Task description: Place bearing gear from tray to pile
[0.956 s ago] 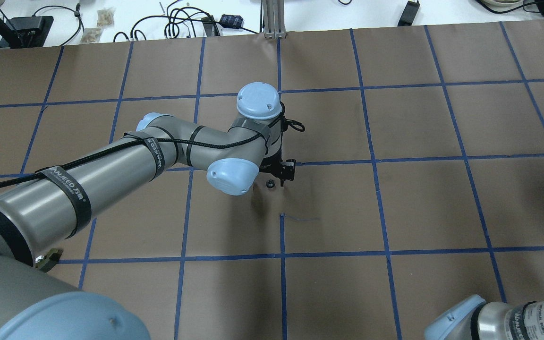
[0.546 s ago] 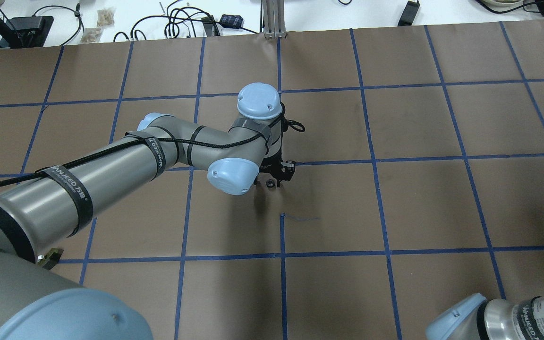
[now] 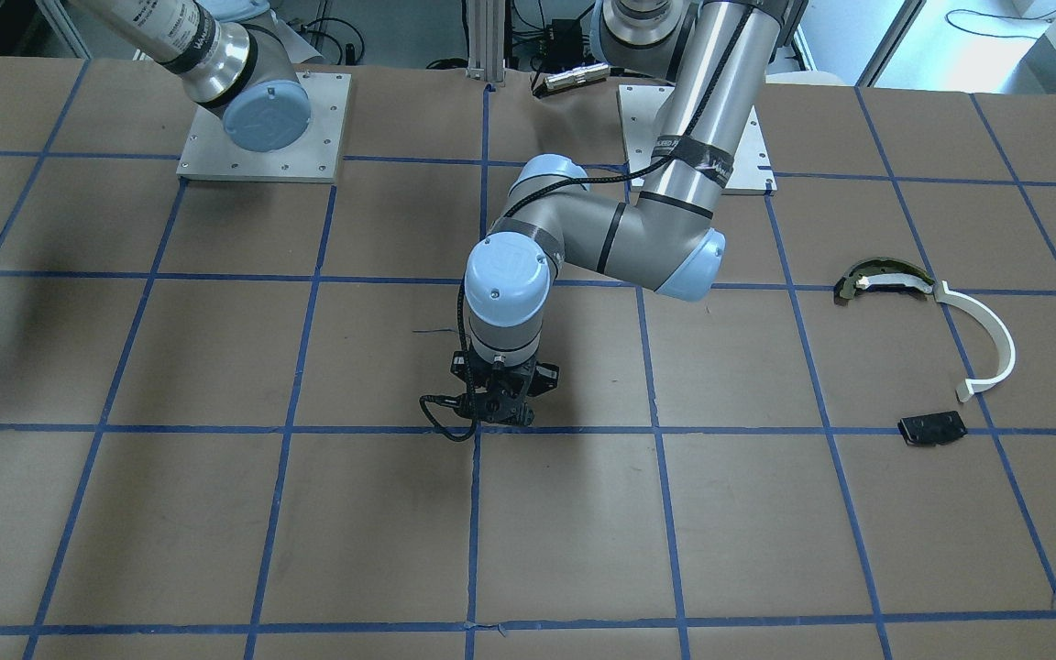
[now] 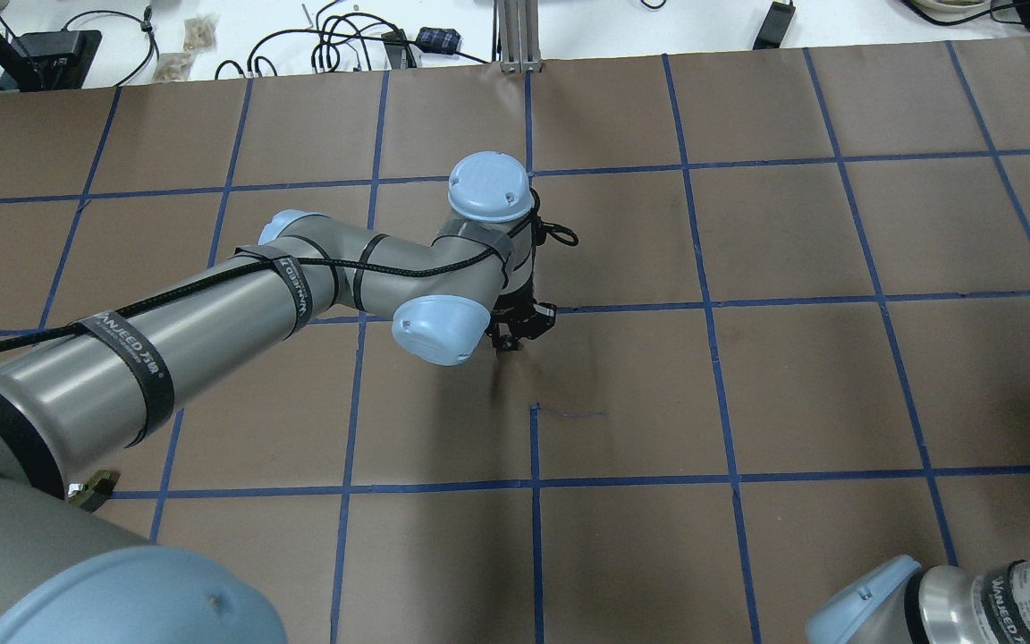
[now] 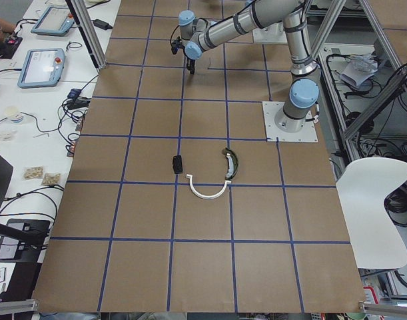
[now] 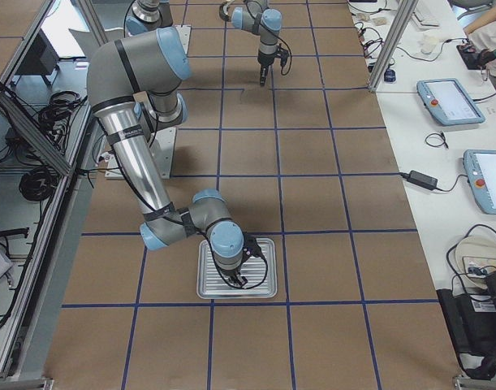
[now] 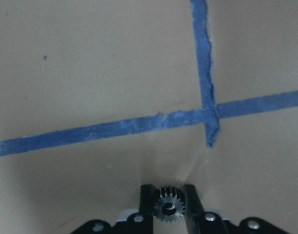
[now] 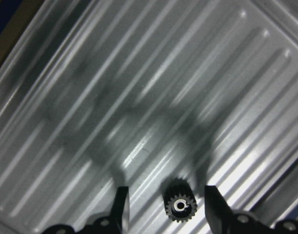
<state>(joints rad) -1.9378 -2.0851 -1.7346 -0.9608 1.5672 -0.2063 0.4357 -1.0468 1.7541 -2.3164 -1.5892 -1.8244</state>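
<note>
Right gripper (image 8: 166, 192) hangs low over the tray (image 6: 209, 286), which shows only as a sliver at the far left edge of the front-facing view. Its jaws are spread wide. A gear (image 8: 180, 205) lies flat on the ribbed tray floor between the two fingers (image 8: 120, 207), nearer the right-hand one in the wrist view and touching neither.

At the middle of the front-facing view, the left gripper (image 7: 168, 192) points straight down at the table (image 3: 216, 513), close to a crossing of blue tape (image 7: 206, 73). It is clamped on a second gear (image 7: 169, 208): both fingers press against the teeth, and the bore faces the wrist camera. Whether this gear touches the paper cannot be told.

Far to the right in the same view, well apart from the left gripper, lies the pile (image 5: 208, 195). An olive piece (image 3: 881, 278) sits uppermost, just beside the upper end of a white arc (image 3: 995, 325). A black plate (image 3: 931, 428) lies near the arc's lower end, apart from it.
</note>
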